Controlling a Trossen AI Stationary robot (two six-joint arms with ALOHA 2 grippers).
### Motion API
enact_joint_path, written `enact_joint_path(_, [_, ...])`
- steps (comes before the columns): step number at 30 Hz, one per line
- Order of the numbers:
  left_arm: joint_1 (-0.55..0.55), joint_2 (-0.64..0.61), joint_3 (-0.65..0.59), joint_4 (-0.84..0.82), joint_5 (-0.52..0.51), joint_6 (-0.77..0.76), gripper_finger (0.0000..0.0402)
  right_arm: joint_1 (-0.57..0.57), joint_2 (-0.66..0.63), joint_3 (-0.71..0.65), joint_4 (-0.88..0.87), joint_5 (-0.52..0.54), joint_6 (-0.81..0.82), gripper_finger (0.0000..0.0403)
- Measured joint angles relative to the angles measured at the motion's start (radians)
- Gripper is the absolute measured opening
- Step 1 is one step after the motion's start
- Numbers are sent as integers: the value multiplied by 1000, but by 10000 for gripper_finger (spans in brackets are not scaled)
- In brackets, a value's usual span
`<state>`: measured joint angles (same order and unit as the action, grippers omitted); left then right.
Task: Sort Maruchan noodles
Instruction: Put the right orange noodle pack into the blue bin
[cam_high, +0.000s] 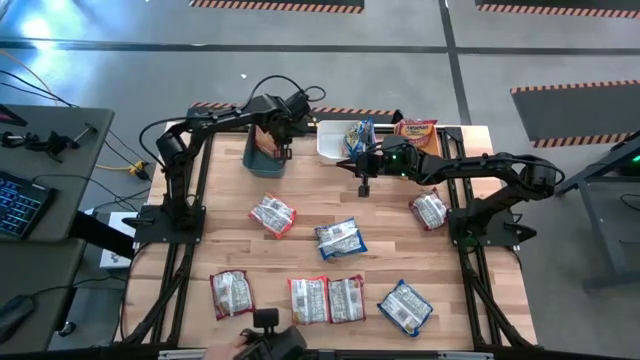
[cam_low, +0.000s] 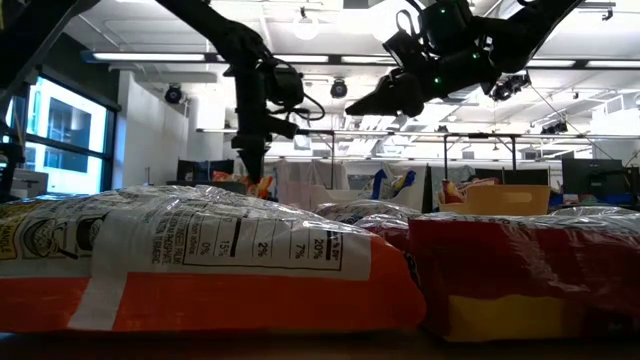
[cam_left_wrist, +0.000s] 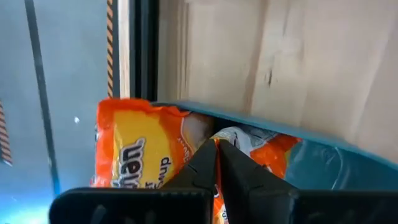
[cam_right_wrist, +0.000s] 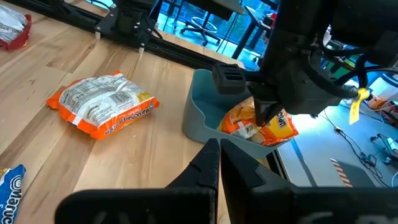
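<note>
packets on the table: seven ramen packets lying flat, print side up, spread over the wooden table (cam_high: 300, 190); orange packet (cam_high: 272, 214) tilted, long axis slanting; blue packet (cam_high: 340, 238) near the middle, long axis roughly across the table; red packet (cam_high: 429, 210) by the right arm's base, slanting.
front row: red packet at left (cam_high: 231, 293), long axis running front to back; orange packet and red packet (cam_high: 327, 299) side by side and touching, same way; blue packet at right (cam_high: 405, 306) set diagonally.
packets in bins: orange packets (cam_left_wrist: 134, 152) standing on edge in the teal bin (cam_high: 268, 160), orange and yellow fronts showing; blue packets in the white bin (cam_high: 335, 140); a red packet in the orange bin (cam_high: 417, 129).
bins: three in a row along the table's far edge.
left gripper (cam_high: 283, 150): over the teal bin, fingers pressed together, tips down among the orange packets; whether one is pinched, cannot tell.
right gripper (cam_high: 363, 187): hanging in front of the white bin, fingers clenched, nothing between them.
look: crinkled glossy plastic, silvery-white backs with black print, coloured borders.
</note>
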<state>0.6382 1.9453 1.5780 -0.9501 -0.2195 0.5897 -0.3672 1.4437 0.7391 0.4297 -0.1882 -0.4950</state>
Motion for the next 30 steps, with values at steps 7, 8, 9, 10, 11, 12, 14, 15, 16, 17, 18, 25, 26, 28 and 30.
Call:
enact_joint_path(7, [38, -7, -1, 43, -38, -153, 1, 0, 0, 0, 0, 0, 0, 0])
enact_joint_path(8, [45, -15, -1, 56, -46, -170, 1, 0, 0, 0, 0, 0, 0, 0])
enact_joint_path(9, [50, -23, -1, 78, -52, -186, 0, 0, 0, 0, 0, 0, 0, 0])
enact_joint_path(10, [57, -32, -1, 96, -51, -201, 0, 0, 0, 0, 0, 0, 0, 0])
enact_joint_path(11, [66, -41, -1, 100, -49, -215, 0, 0, 0, 0, 0, 0, 0, 0])
enact_joint_path(12, [71, -48, -1, 105, -48, -226, 0, 0, 0, 0, 0, 0, 0, 0])
enact_joint_path(14, [80, -53, -1, 136, -49, -255, 0, 0, 0, 0, 0, -1, 0, 0])
enact_joint_path(15, [86, -52, -1, 138, -48, -267, 0, 0, 0, 0, 0, -1, 0, 0])
enact_joint_path(16, [91, -51, -3, 141, -48, -272, 0, 0, 0, 0, 0, -1, 0, 0])
enact_joint_path(17, [91, -49, -12, 161, -48, -272, 0, 0, 0, 0, 0, -1, 0, 0])
enact_joint_path(18, [91, -46, -23, 187, -48, -273, 0, 0, 0, 0, 0, -1, 0, 0])
enact_joint_path(25, [63, -43, -67, 248, -123, -258, 0, 0, 0, 0, 0, -3, 0, 0])
enact_joint_path(26, [57, -44, -67, 248, -141, -246, 0, 0, 0, 0, 0, -3, 0, 0])
enact_joint_path(28, [46, -46, -68, 251, -167, -220, 0, 0, 0, 0, 0, -3, -1, 0])
enact_joint_path(30, [35, -47, -68, 259, -181, -205, 0, 0, 0, 0, 0, -3, 1, 0])
